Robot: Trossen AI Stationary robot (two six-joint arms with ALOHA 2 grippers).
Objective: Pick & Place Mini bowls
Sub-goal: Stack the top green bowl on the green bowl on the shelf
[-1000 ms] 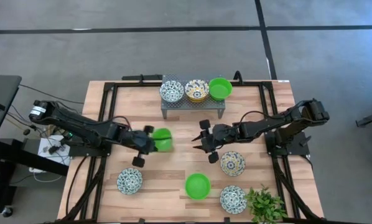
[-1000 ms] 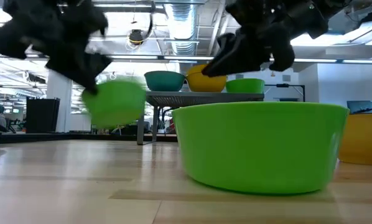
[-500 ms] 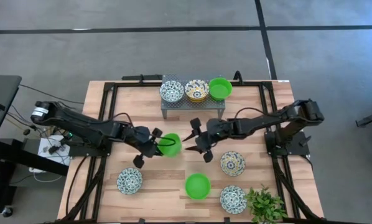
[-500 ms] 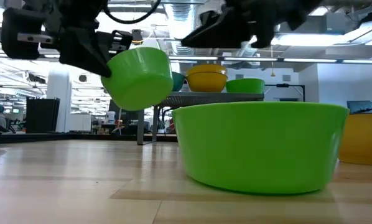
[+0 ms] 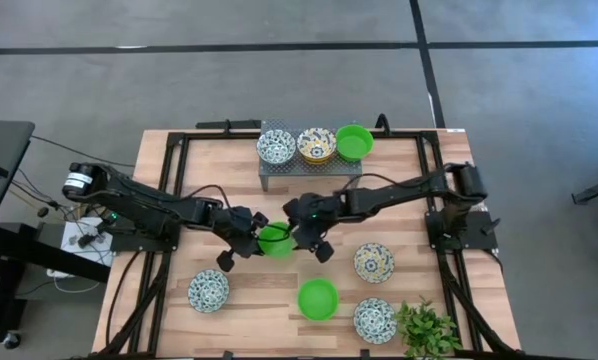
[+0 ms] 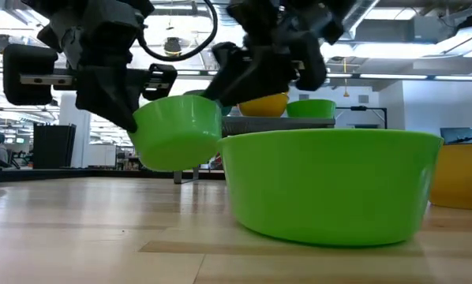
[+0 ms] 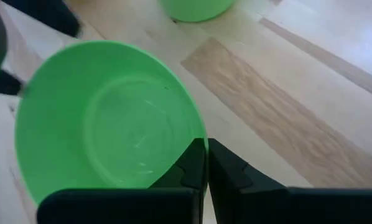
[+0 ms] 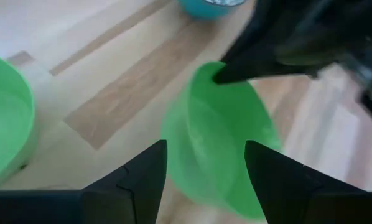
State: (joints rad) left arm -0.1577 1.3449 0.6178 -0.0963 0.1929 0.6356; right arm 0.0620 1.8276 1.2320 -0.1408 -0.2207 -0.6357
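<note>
Green bowl [image 5: 274, 240] up off the table [image 5: 229, 165], mid-frame in the high view, pinched at its rim by the left gripper [image 5: 251, 236], jaws closed on it. Moved right of where it hung a second ago. Right gripper [image 5: 305, 238] now slid in just beside it from the right, jaws part open. Another green bowl [image 5: 317, 298] sitting lower centre, well apart.
</note>
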